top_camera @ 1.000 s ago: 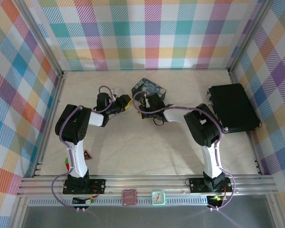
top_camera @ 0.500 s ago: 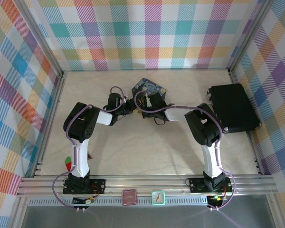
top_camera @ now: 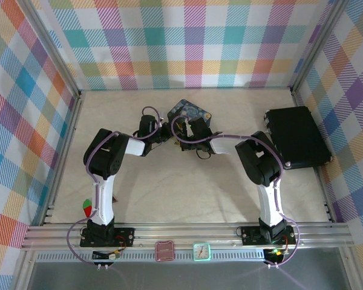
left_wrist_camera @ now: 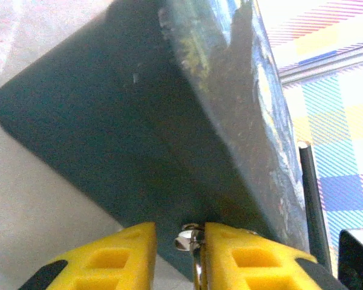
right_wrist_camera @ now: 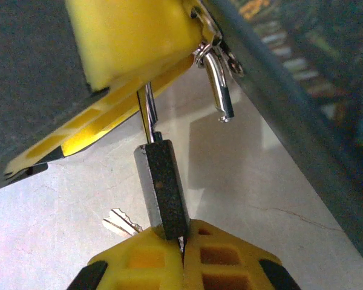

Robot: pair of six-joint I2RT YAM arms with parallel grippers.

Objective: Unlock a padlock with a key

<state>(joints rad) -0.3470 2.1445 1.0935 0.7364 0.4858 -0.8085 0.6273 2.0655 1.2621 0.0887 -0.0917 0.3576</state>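
Your right gripper (right_wrist_camera: 183, 244) has its yellow cell-moulded fingers pinched tight on the key at the lower end of the padlock (right_wrist_camera: 163, 192), a dark, matte, grainy rectangular block standing near upright. One leg of its thin bright shackle (right_wrist_camera: 149, 112) runs up into the slot between the yellow fingers of your left gripper (left_wrist_camera: 180, 238). A polished curved bar with a notched tip, which looks like the shackle's other end, hangs free beside the blue tin (top_camera: 190, 112), not seated in the block. In the left wrist view a small shiny metal bit sits against one pad with a gap to the other, so I can't tell whether the left is actually clamping. Another key (right_wrist_camera: 122, 220), flat and pale silver, lies on the table (right_wrist_camera: 248, 181) beside the padlock's lower end, in neither gripper. The table is pale, stone-look, with hairline cracks. The tin has rounded corners, a dark matte side wall and a scuffed painted lid, and it sits right by the work. Versus a second ago, the left arm has swung in from the left and its fingertips now sit just beside the right gripper's. The right arm and tin are unchanged.
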